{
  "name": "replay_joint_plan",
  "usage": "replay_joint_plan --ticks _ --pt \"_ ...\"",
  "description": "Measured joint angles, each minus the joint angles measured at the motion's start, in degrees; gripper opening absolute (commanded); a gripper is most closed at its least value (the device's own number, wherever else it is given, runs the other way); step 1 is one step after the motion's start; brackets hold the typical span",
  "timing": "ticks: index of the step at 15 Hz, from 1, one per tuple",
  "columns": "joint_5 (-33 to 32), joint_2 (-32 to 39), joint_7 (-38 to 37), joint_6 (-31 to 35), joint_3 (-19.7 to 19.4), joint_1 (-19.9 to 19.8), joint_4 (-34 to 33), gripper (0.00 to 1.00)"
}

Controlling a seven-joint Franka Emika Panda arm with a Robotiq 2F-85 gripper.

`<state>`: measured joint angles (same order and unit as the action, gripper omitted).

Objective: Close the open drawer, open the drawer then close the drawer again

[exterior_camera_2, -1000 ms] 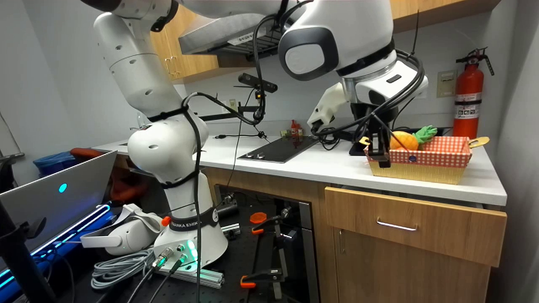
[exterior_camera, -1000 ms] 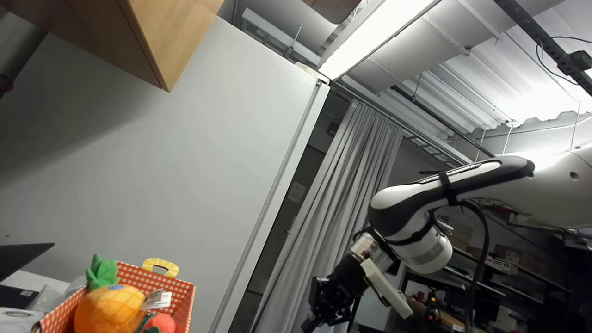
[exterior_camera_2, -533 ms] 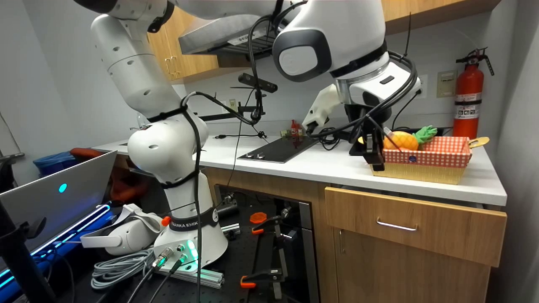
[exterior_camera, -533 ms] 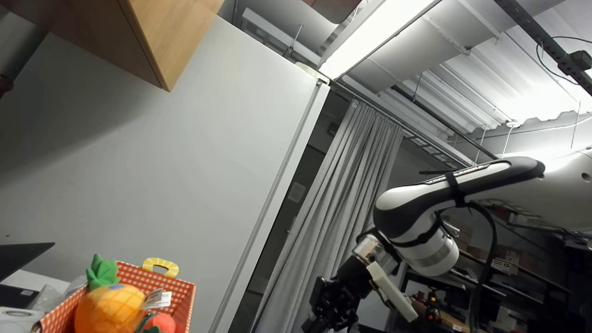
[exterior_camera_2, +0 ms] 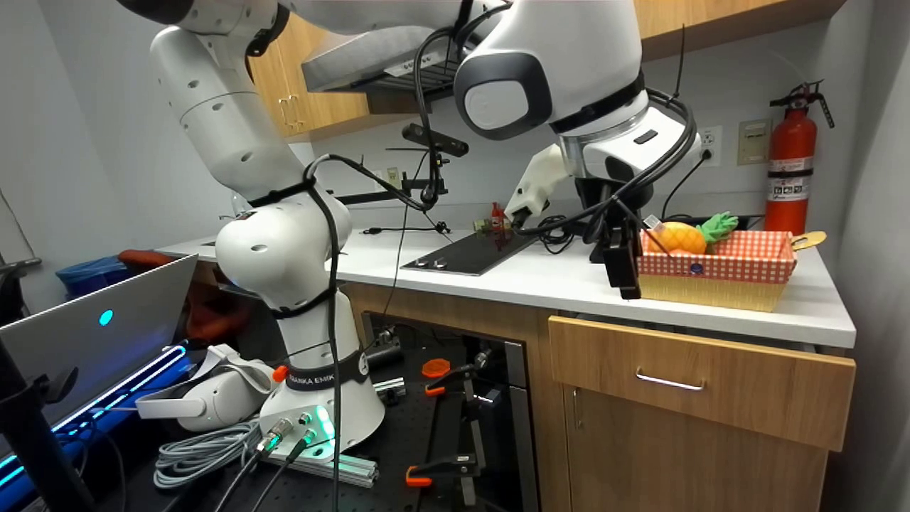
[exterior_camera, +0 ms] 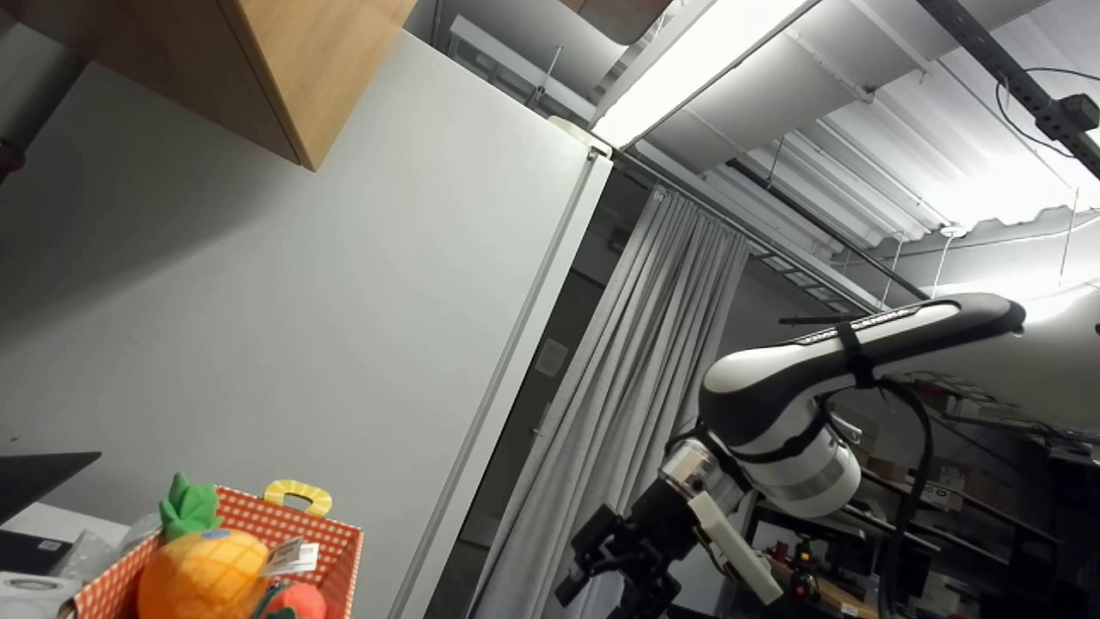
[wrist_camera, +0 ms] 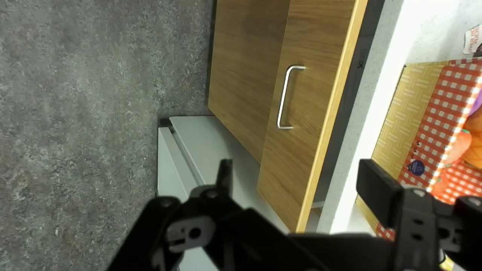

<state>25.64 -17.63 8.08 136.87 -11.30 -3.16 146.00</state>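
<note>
The wooden drawer (exterior_camera_2: 768, 377) stands pulled out beneath the counter, with a dark gap behind its front's top edge. A silver bar handle (exterior_camera_2: 670, 381) crosses that front. In the wrist view the drawer (wrist_camera: 312, 113) and its handle (wrist_camera: 283, 96) lie beyond the fingertips. My gripper (wrist_camera: 297, 173) is open there, its fingers wide apart and nothing between them. Seen in an exterior view, the gripper (exterior_camera_2: 622, 281) points down beside the counter's front, above and left of the handle, apart from the drawer. The gripper (exterior_camera: 593, 602) also shows low in an exterior view.
A red checked basket (exterior_camera_2: 782, 270) with plush fruit stands on the white counter (exterior_camera_2: 512, 284), close to the gripper. Behind it is a red fire extinguisher (exterior_camera_2: 789, 171). Below the drawer sits a wooden cabinet door (exterior_camera_2: 661, 462). A cooktop (exterior_camera_2: 473, 252) lies further left.
The jaws have spread open. The arm has shifted left and slightly down in the exterior view that shows the drawer. The drawer has stayed where it was.
</note>
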Motion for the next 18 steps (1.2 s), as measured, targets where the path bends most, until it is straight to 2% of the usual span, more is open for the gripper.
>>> replay_joint_plan --ticks 8,11,18 --pt "0.0 -0.4 1.5 -0.2 -1.1 0.0 0.0 1.00" --pt "0.0 -0.5 2.2 -4.1 -2.3 0.0 -0.8 1.00" --pt "0.0 -0.5 2.3 -4.3 -2.5 -0.1 -0.9 1.00"
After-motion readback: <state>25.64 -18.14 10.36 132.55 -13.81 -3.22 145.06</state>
